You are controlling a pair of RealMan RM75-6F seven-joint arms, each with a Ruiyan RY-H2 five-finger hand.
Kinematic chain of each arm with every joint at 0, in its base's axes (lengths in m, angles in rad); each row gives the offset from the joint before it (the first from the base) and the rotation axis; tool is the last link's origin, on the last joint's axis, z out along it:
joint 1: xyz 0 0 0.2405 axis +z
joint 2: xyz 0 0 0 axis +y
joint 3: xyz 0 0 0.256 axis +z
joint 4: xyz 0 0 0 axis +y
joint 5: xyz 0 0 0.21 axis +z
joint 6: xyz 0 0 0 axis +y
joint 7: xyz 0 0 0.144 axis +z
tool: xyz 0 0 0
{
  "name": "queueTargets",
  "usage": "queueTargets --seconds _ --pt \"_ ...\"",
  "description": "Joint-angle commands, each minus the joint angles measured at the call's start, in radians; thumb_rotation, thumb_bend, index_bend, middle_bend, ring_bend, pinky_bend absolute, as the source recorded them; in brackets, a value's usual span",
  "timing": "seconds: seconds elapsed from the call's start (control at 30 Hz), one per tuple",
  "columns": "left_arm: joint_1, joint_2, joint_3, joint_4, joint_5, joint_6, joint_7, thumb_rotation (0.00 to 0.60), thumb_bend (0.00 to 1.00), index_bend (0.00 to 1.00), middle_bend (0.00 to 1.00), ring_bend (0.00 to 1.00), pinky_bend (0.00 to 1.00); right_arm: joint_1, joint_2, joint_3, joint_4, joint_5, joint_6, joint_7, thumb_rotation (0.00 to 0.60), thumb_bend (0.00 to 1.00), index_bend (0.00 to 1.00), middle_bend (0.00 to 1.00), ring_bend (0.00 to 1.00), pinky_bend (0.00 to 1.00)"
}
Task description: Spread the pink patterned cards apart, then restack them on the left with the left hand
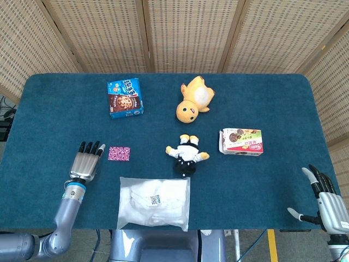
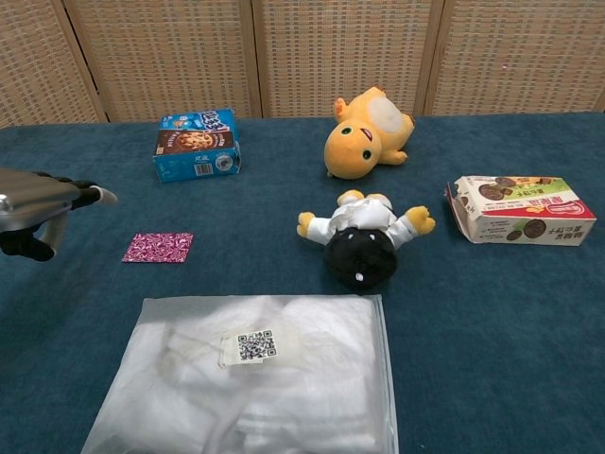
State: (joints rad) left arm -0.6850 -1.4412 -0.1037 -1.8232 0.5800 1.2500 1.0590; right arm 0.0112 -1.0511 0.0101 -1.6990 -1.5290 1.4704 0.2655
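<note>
Here we start with the blue tabletop (image 1: 272,98), which fills most of the frame. At lower centre lies the white plastic bag (image 1: 154,202), and above it the orange plush (image 1: 194,100) and the small black-and-white doll (image 1: 186,154). At lower left, our left hand (image 1: 87,161) hovers flat with fingers extended and holding nothing, just left of the pink patterned cards (image 1: 119,153). Our right hand (image 1: 325,202) sits at the lower right corner, fingers spread and empty. The cards look like one neat stack, untouched, so we judge both spreading and restacking are yet to be done.
</note>
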Motion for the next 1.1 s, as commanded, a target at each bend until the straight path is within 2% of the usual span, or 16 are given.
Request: queueTargets --seconds 0.03,0.27,0.77,1.1 --pt "-0.016 -0.018 -0.001 0.016 -0.012 0.006 0.008 0.600 1.00 0.08 0.00 0.00 0.00 0.001 0.001 0.001 0.002 0.003 -0.003 0.008 0.600 0.10 0.04 0.00 0.00 0.00" --pt "-0.044 -0.058 0.000 0.034 -0.033 0.027 0.025 0.600 1.00 0.17 0.00 0.00 0.00 0.001 0.002 0.000 0.008 0.000 -0.002 0.020 0.600 0.10 0.04 0.00 0.00 0.00" --pt "-0.085 -0.156 0.012 0.142 -0.096 0.011 0.047 0.600 1.00 0.17 0.00 0.00 0.00 0.002 0.003 0.003 0.018 0.004 -0.005 0.045 0.600 0.11 0.04 0.00 0.00 0.00" --pt "-0.110 -0.215 0.004 0.196 -0.097 0.013 0.052 0.600 1.00 0.04 0.00 0.00 0.00 0.004 0.004 0.003 0.021 0.008 -0.011 0.059 0.600 0.10 0.04 0.00 0.00 0.00"
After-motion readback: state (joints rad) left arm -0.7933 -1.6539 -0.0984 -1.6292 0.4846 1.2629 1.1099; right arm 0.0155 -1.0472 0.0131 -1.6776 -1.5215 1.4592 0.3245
